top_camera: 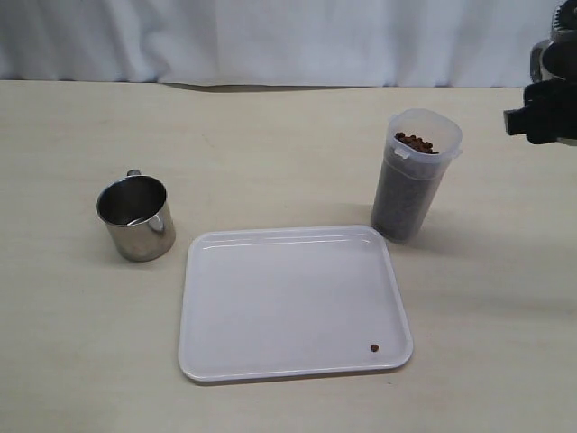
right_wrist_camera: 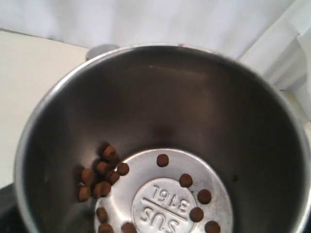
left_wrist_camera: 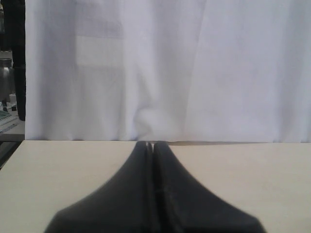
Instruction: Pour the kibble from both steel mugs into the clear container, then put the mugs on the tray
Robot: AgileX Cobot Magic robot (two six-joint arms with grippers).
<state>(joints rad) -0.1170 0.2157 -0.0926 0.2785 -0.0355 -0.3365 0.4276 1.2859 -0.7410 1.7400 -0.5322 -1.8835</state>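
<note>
One steel mug (top_camera: 135, 216) stands upright on the table, left of the tray, and looks empty. The other steel mug (right_wrist_camera: 165, 97) fills the right wrist view, with several kibble pellets (right_wrist_camera: 99, 174) on its bottom. My right gripper (top_camera: 541, 113) holds this mug in the air at the far right, past the clear container; its fingers are hidden. The clear container (top_camera: 415, 176) stands behind the tray's right corner, nearly full of kibble (top_camera: 415, 142). The white tray (top_camera: 293, 302) carries a single pellet (top_camera: 374, 347). My left gripper (left_wrist_camera: 153, 144) is shut on nothing, high over bare table.
A white curtain (top_camera: 270, 36) hangs along the table's back edge. The tabletop (top_camera: 72, 343) is light beige. The left arm does not show in the exterior view.
</note>
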